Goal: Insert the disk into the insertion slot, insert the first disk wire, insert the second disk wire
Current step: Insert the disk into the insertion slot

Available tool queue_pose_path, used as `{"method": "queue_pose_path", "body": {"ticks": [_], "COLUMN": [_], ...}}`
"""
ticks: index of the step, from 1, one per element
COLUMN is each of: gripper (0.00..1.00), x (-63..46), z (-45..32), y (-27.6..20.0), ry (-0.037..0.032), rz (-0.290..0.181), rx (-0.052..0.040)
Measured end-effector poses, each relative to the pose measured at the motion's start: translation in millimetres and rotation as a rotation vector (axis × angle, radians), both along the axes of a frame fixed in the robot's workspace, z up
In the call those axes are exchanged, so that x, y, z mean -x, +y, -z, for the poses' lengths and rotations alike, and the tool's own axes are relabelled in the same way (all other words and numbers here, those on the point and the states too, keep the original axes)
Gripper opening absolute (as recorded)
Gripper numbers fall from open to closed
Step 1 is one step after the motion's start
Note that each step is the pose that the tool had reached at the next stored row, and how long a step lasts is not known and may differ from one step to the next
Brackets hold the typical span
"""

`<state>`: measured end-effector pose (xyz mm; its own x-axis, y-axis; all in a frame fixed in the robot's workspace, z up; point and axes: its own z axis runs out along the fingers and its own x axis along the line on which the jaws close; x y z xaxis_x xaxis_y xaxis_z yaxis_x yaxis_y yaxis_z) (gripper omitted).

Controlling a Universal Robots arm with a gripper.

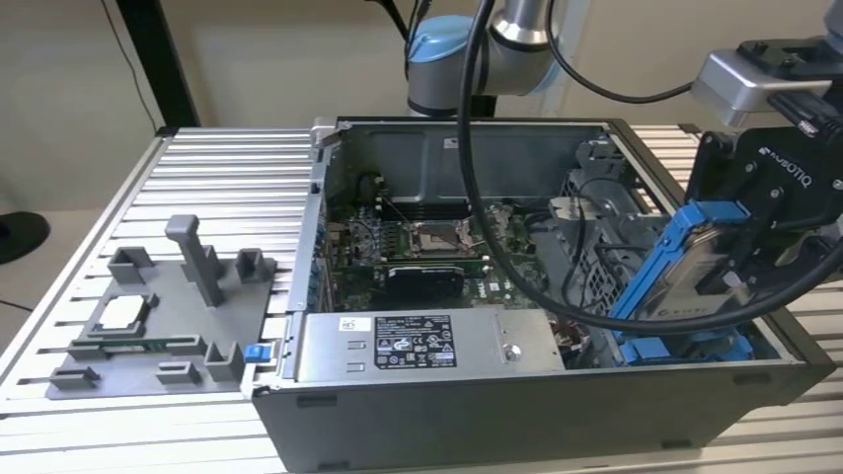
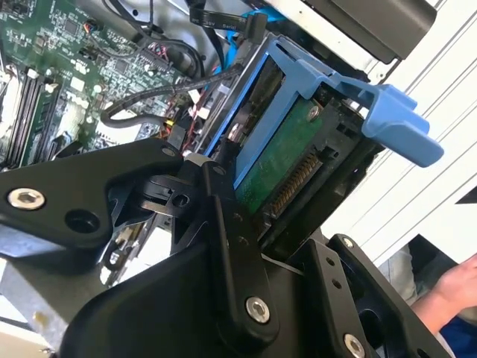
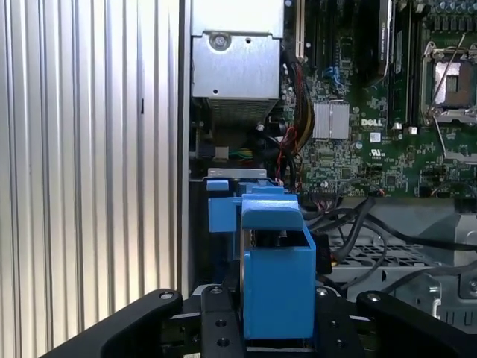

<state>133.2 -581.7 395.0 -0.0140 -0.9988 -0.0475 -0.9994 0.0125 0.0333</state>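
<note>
disk (image 1: 696, 272) in end effector (image 3: 273, 330) near insertion slot (image 1: 685, 348)

Arm (image 1: 516, 25): silver-grey tube, light-blue joint cap (image 1: 441, 44). Thick black cables (image 1: 477, 197) loop off it. Hand (image 1: 744, 262): matte black housing, white lettering. Fingers (image 2: 231, 246) are linked black bars with silver screw heads (image 2: 257, 309).

Open computer case (image 1: 527, 425) at centre and right of the exterior view, on slatted table (image 1: 224, 168). Inside, motherboard (image 1: 421, 247) mid-frame, grey power supply (image 1: 409, 346) just below. Grey fixture (image 1: 178, 321) at lower left. Person's hand (image 2: 456, 287) in second wrist view.
</note>
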Motion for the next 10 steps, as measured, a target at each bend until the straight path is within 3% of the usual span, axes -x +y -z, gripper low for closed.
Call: {"method": "queue_pose_path", "body": {"ticks": [10], "gripper": [0.0], "x": [0.0], "z": [13.4], "y": [0.0], "ry": [-0.0002], "rz": [0.0], "rx": [-0.0039]}}
